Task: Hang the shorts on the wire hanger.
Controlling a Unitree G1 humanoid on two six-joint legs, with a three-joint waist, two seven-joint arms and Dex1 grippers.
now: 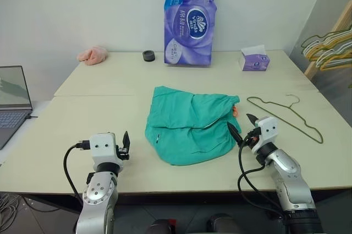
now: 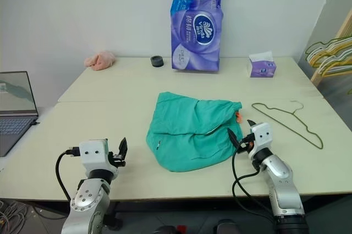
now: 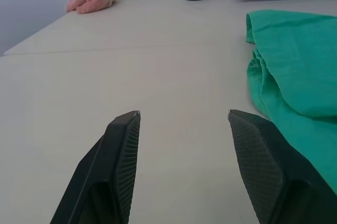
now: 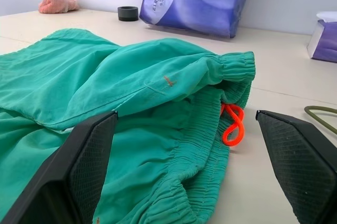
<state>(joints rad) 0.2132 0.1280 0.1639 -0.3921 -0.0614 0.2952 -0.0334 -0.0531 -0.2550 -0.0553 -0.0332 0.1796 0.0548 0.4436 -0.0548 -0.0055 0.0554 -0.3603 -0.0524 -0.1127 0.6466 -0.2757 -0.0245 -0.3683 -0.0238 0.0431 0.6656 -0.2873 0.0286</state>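
Clearly nothing has been hung: crumpled teal-green fabric shorts (image 1: 191,124) lie mid-counter (image 1: 99,107), thin olive wire hanger (image 1: 286,115) flat beside them. Right gripper (image 1: 243,125) spread wide at the waistband, left gripper (image 3: 184,145) parted, both empty.

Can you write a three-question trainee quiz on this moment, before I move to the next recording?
1. True or false: the wire hanger already carries the shorts.
2. Which gripper is closer to the shorts' waistband? A) left gripper B) right gripper
3. Fill in: the orange loop lies by the shorts' ______.

Key:
1. False. The hanger lies flat on the table, apart from the shorts, on their right.
2. B. Its open fingers reach the waistband end of the shorts; the left gripper, also open, is over bare table.
3. Waistband.
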